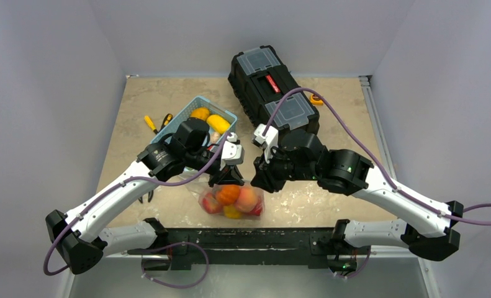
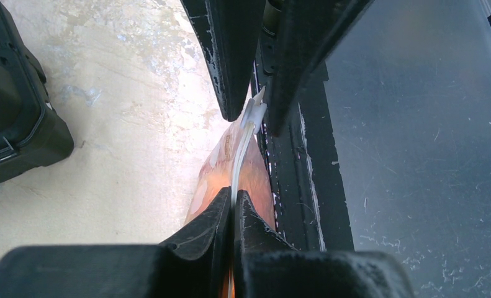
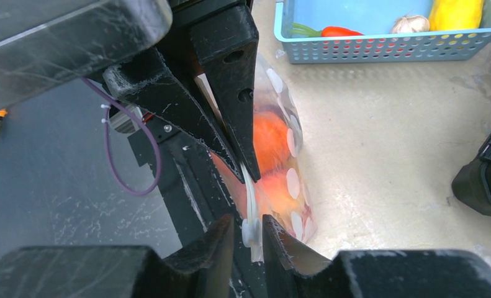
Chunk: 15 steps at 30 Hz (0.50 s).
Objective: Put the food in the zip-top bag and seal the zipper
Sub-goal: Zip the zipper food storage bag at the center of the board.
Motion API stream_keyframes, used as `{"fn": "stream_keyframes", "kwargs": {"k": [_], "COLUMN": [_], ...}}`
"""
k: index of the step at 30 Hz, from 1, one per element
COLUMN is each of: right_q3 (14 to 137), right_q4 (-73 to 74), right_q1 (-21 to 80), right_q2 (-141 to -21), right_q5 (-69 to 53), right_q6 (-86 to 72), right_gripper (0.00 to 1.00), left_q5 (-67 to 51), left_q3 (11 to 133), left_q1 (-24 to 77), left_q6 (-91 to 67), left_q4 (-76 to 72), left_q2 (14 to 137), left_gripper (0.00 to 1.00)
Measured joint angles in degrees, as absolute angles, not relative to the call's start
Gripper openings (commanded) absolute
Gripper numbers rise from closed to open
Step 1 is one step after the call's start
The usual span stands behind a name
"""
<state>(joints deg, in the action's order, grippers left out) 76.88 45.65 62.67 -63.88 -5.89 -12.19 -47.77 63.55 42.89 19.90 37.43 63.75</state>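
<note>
**Both pincers at the zipper, one straight line between them**

Nearest, by the front edge of the counter [image 1: 329, 192]: the zip-top bag [image 3: 292, 186], mouth up, hung from the left grip. Cannot tell whether its bottom rests on the surface. Inside, the food [image 1: 229, 195]: orange, red and yellow pieces packed low together.

Along the mouth, the zipper [image 3: 249, 198], a thin white strip. Long axis straight from one pincer to the other, roughly side to side in the overhead view.

Left pincer [image 2: 233, 208] pressed together on the strip, no gap between its tips in its own wrist view. Right pincer [image 3: 248, 231] at the strip's other end, tips still part open on either side of the white tab. Not a pinch yet. Between the pincers, a short bare run of zipper.

Likely next: the right tips closing, then a slide along that axis, one grip anchoring and the other travelling. Neither arm nearer, both already at the strip. Risk of a twisted mouth if pulled off that line.

Left arm [image 1: 115, 195] reaching in from the left, wrist pitched down over the bag. Right arm [image 1: 404, 202] folded in from the right, wrist down likewise, the two facing each other.

Farther back: a light-blue basket [image 1: 182, 113] holding yellow produce [image 1: 216, 121], yellow-handled tools [image 1: 150, 123] beside it, a black toolbox [image 1: 272, 87] at the far edge.
</note>
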Motion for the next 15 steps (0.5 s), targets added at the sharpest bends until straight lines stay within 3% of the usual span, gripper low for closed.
{"fn": "stream_keyframes", "kwargs": {"k": [4,11,15], "right_q3": [76.86,76.44,76.36], "right_q4": [45.56,45.45,45.45], "right_q1": [62.67,62.70,62.67], "right_q2": [-63.88,-63.90,-63.99], "right_q5": [-5.50,-5.43,-5.41], "right_q6": [-11.64,-11.09,-10.81], "right_gripper": [0.13,0.29,0.24], "left_q5": [-47.79,-48.01,-48.16], "left_q3": [63.55,63.55,63.55], "left_q1": [42.89,42.89,42.89], "left_q6": [19.92,19.97,20.08], "left_q4": [37.43,37.47,37.56], "left_q2": [63.75,63.75,63.75], "left_gripper": [0.00,0.00,0.00]}}
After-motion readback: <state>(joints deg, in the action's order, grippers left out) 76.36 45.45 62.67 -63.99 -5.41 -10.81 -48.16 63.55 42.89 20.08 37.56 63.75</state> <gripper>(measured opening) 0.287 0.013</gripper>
